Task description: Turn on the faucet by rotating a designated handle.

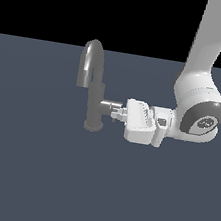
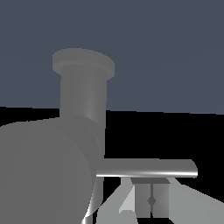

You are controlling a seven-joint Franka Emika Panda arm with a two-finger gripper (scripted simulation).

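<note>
The grey faucet (image 1: pixel 95 100) stands on its round base, and its arched spout (image 1: pixel 92 59) rises above the body. A short stub (image 1: pixel 109 104) branches from the body toward the exterior view's right and carries the thin handle pin (image 2: pixel 148 168). My gripper (image 1: pixel 116 113) is level with the stub, and its fingertips sit right at the stub's end. In the wrist view the two fingers (image 2: pixel 144 197) are pressed together just beside the pin, with nothing between them. The faucet's body and base (image 2: pixel 83 70) fill the wrist view behind the pin.
The flat dark grey-blue floor (image 1: pixel 32 171) stretches all around the faucet. My white arm (image 1: pixel 204 72) comes down from above on the exterior view's right, with the wrist (image 1: pixel 202 122) bent toward the faucet.
</note>
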